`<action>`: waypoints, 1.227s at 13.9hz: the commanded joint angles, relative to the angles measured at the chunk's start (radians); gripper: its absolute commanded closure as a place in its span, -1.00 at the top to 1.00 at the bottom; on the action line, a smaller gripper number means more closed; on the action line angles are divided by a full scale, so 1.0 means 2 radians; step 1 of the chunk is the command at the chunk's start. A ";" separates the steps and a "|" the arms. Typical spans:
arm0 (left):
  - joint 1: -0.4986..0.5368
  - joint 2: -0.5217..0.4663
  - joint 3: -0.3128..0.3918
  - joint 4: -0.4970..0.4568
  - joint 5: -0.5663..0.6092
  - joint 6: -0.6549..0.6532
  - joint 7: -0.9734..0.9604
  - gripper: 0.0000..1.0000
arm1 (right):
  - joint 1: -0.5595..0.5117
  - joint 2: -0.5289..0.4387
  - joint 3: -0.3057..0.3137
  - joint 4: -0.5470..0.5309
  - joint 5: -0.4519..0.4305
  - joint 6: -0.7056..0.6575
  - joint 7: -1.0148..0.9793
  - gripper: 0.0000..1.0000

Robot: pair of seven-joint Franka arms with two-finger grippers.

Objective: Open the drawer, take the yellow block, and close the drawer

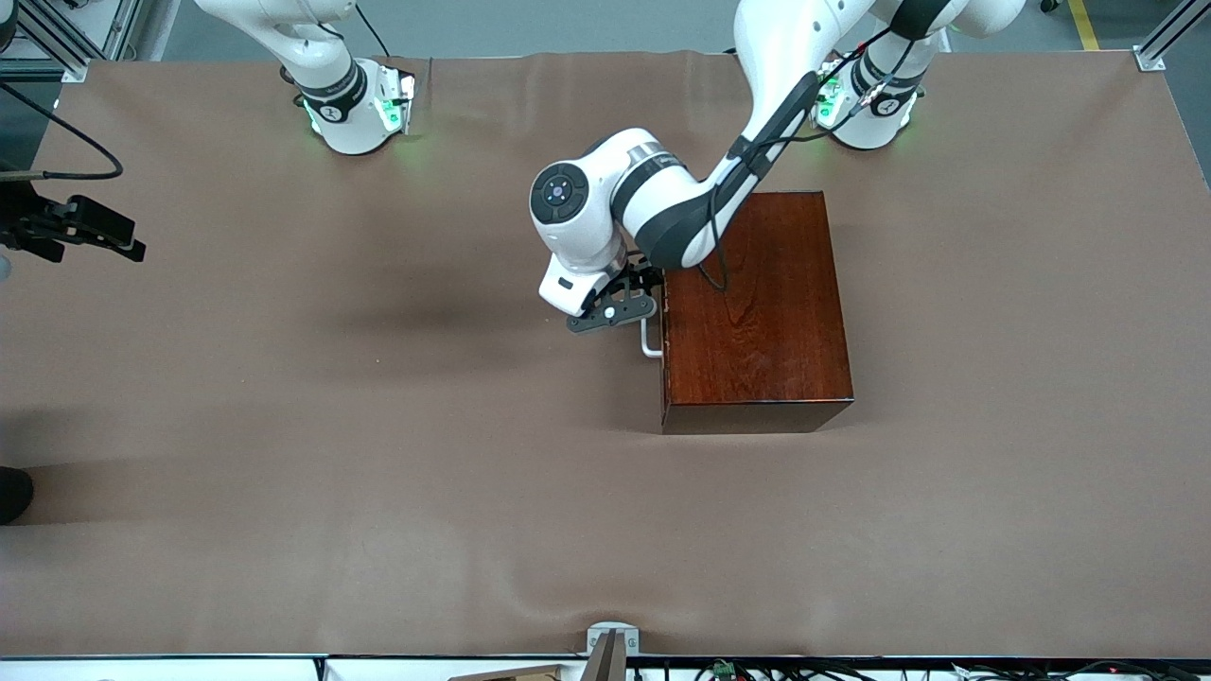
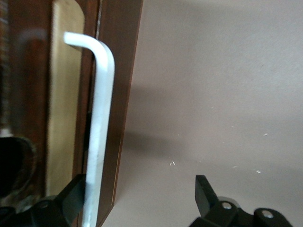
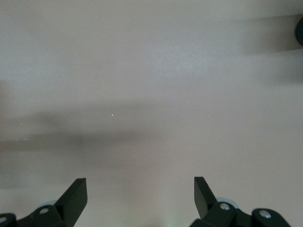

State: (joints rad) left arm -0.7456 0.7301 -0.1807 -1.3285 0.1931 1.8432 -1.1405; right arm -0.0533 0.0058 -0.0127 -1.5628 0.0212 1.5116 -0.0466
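The dark reddish-brown wooden box (image 1: 757,312) stands mid-table. Its drawer looks shut, with the white bar handle (image 1: 651,340) on the face toward the right arm's end. My left gripper (image 1: 615,307) is at the handle, open. In the left wrist view the handle (image 2: 102,118) runs between the fingers of my left gripper (image 2: 140,198), right beside one finger (image 2: 75,194), and nothing is gripped. My right gripper (image 3: 140,198) is open and empty above bare table, waiting. The yellow block is hidden.
The brown table cover (image 1: 378,426) runs wide around the box. The right arm's base (image 1: 355,104) and the left arm's base (image 1: 866,104) stand at the table's edge farthest from the front camera.
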 commanded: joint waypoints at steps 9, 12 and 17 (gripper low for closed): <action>-0.002 0.015 0.003 0.012 0.022 0.029 -0.003 1.00 | -0.004 0.000 0.004 0.004 -0.004 -0.001 0.000 1.00; -0.002 0.013 0.003 0.013 0.022 0.059 -0.008 1.00 | -0.003 0.010 0.004 0.005 -0.004 0.000 0.000 1.00; -0.006 0.012 0.003 0.017 0.021 0.093 -0.013 1.00 | -0.001 0.027 0.004 0.021 0.000 0.008 0.001 1.00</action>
State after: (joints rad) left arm -0.7455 0.7433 -0.1710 -1.3245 0.2127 1.9699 -1.1411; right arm -0.0532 0.0390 -0.0108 -1.5575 0.0212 1.5306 -0.0466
